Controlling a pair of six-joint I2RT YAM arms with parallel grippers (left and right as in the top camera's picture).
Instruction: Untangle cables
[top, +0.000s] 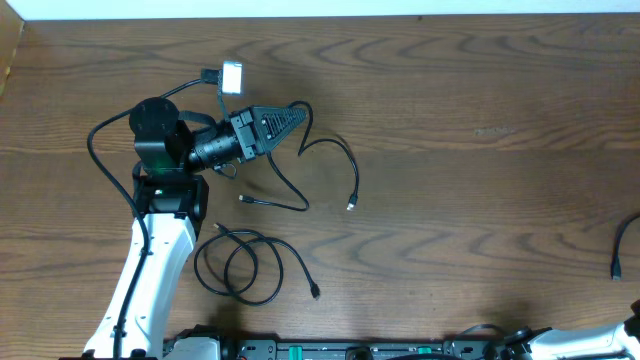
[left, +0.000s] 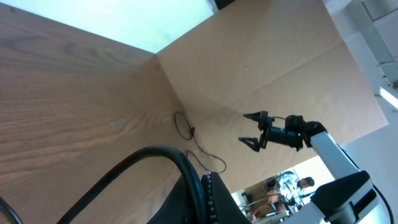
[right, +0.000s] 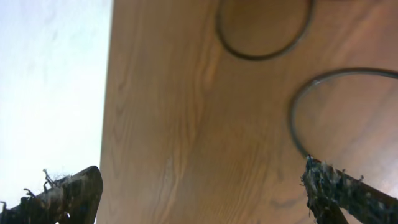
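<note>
Three thin black cables lie apart on the wooden table. One cable (top: 345, 160) trails from my left gripper (top: 297, 118), which is shut on it left of centre; its two plug ends rest on the wood below. In the left wrist view this cable (left: 149, 154) runs into the shut jaws. A second cable (top: 240, 265) lies coiled in loops near the front left. The third cable (top: 622, 245) sits at the right edge and shows as loops (right: 264, 37) in the right wrist view. My right gripper (right: 202, 194) stands wide open above the wood with nothing between its fingers.
A small white block (top: 232, 77) with a black plug hangs up at the left gripper. The right arm (top: 610, 338) sits at the front right corner. Brown board walls (left: 267, 68) stand beyond the table's right side.
</note>
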